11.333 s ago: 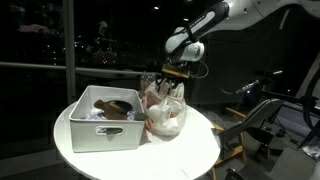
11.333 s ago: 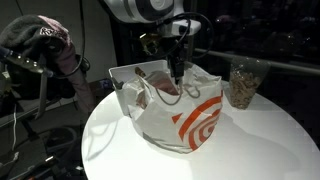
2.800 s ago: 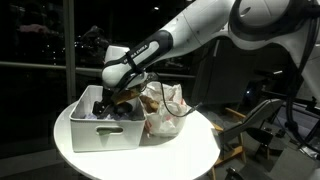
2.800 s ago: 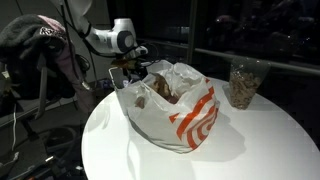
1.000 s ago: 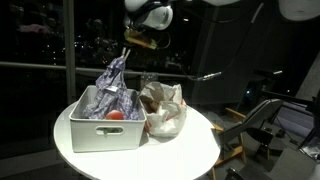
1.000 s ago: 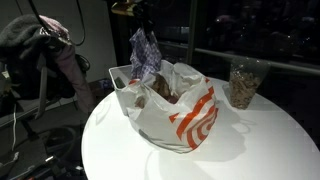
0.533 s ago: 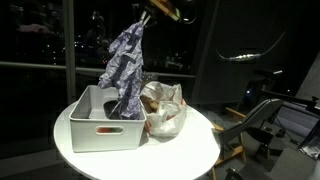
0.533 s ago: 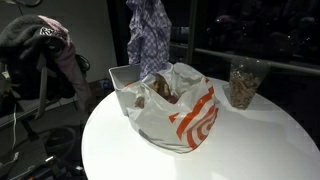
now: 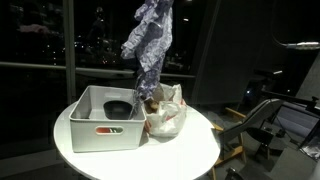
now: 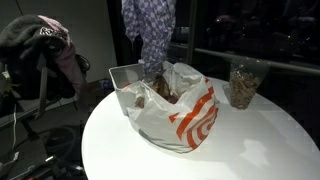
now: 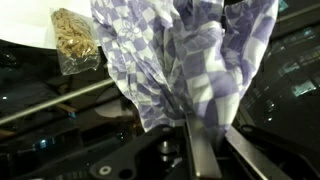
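Note:
A blue-and-white checked cloth [image 9: 150, 45] hangs from above the frame's top edge in both exterior views, its lower end dangling over the gap between the white bin [image 9: 100, 136] and the white plastic bag [image 9: 165, 115]. The cloth [image 10: 150, 35] drapes down to just above the bag's open mouth [image 10: 178, 82]. In the wrist view my gripper [image 11: 208, 122] is shut on the cloth [image 11: 190, 60], which bunches between the two fingers. The gripper itself is out of frame in the exterior views.
A dark object [image 9: 118, 107] lies in the bin. A clear packet of brown snacks [image 10: 241, 85] stands at the back of the round white table [image 10: 250, 140]. Clothes are piled on a chair [image 10: 40, 45] beside the table. A glass wall stands behind.
The cloth has risen clear of the bin and shifted toward the plastic bag. The gripper has moved up out of the exterior views.

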